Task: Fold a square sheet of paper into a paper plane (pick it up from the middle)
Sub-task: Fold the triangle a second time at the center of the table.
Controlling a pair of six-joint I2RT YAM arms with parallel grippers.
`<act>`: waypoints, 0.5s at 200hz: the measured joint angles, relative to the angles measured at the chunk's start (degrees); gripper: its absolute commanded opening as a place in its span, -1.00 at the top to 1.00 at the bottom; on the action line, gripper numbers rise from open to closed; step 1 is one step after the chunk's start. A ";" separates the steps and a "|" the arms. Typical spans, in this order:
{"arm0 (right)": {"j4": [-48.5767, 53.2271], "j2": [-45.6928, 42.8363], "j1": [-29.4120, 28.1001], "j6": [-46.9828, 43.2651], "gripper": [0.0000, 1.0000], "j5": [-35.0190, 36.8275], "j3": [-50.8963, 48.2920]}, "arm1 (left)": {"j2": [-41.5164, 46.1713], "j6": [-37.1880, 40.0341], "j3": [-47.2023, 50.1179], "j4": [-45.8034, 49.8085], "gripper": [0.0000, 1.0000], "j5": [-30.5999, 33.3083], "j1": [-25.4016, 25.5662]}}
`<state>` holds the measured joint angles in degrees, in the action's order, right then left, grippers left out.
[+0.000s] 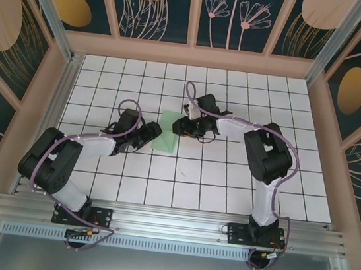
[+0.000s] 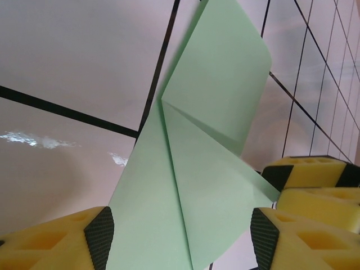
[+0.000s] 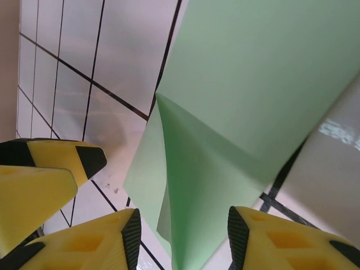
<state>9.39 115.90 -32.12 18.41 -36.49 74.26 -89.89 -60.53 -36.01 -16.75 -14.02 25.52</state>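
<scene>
The pale mint-green paper plane (image 1: pixel 167 138), a folded sheet with a centre crease, lies on the white grid table between my two grippers. My left gripper (image 1: pixel 155 131) sits at its left edge and my right gripper (image 1: pixel 177 126) at its upper right. Seen from the left wrist, the paper plane (image 2: pixel 214 84) runs flat between the open jaws of the left gripper (image 2: pixel 181 239), and one flap lifts at the far end. Seen from the right wrist, a pointed fold of the paper plane (image 3: pixel 253 73) rises between the open jaws of the right gripper (image 3: pixel 184 236), and neither pad presses it.
The table (image 1: pixel 193 190) is boxed in by wooden walls (image 1: pixel 197 56) and an aluminium rail (image 1: pixel 169 223) along the near edge. The right gripper's yellow fingers (image 2: pixel 315 180) stand close beside the left gripper. The left gripper's fingers (image 3: pixel 50 163) stand close beside the right gripper.
</scene>
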 measured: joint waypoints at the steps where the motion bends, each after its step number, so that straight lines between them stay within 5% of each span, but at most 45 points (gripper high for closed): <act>1: 0.00 0.20 -0.02 -0.17 0.17 -0.11 0.13 | 0.00 0.00 0.04 -0.09 -0.37 -0.07 0.00; 52: 0.02 3.87 0.15 -0.48 0.79 -3.08 1.88 | 0.00 -0.48 0.94 -5.20 -0.39 -3.61 -0.02; 100: -4.79 3.96 2.67 1.07 0.90 -10.34 -0.61 | -3.02 -0.39 0.98 -11.45 -0.42 -8.04 -0.02</act>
<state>4.60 119.85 -29.45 19.49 -46.83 73.65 -92.90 -60.93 -35.03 -28.21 -22.06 25.50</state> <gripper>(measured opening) 0.070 0.706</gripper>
